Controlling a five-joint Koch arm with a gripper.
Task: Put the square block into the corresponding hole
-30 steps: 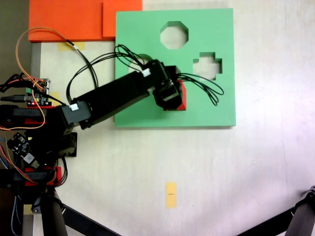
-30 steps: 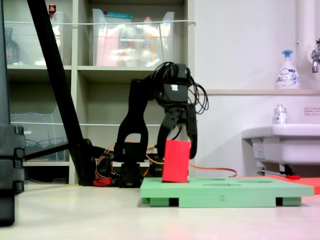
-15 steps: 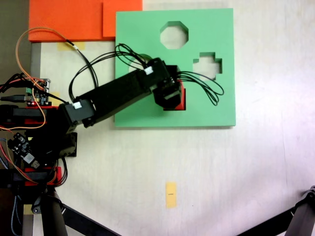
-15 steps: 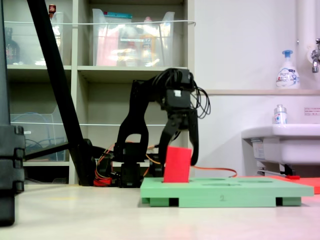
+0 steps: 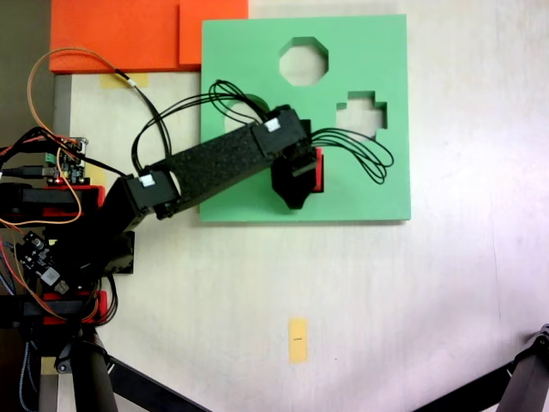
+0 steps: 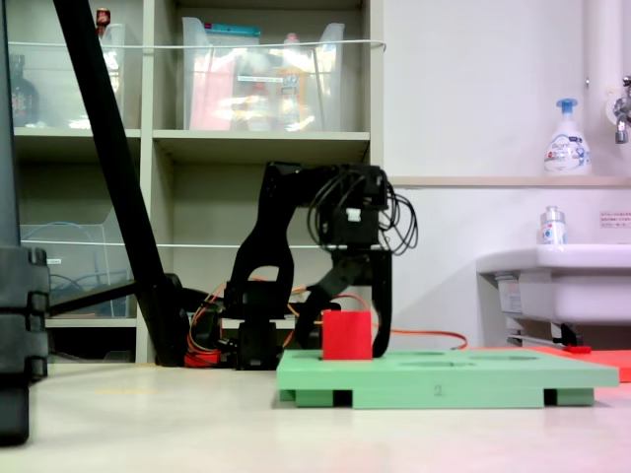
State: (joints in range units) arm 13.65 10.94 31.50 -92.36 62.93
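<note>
— So where does the square block (image 6: 346, 335) stand?

— Partly down in the corresponding hole (image 5: 319, 190) of the green board (image 5: 360, 180). From the low side camera its upper part stands proud of the board's top face, upright as far as I can judge. From above, a red strip shows just right of the arm's wrist, between the wrist and the cross-shaped cutout (image 5: 361, 114).

— And the hand (image 6: 350, 325)?

— Its two fingers (image 6: 381, 296) come down on either side of the block, one to the left and one to the right as the side camera sees it. They look close against it, but they are opening to release the block; the contact itself is hard to make out.

— What could spoil it?

— Foam in a cube-sized cutout fits tightly. If the block is slightly skewed against the hole's edges, it may jam partway. Pushing harder could slide the whole board along the bench (image 5: 429, 300). Letting go too soon could leave it sitting high. And if the fingers drag on the foam while lifting away from the board, they might pull the block back out.
</note>
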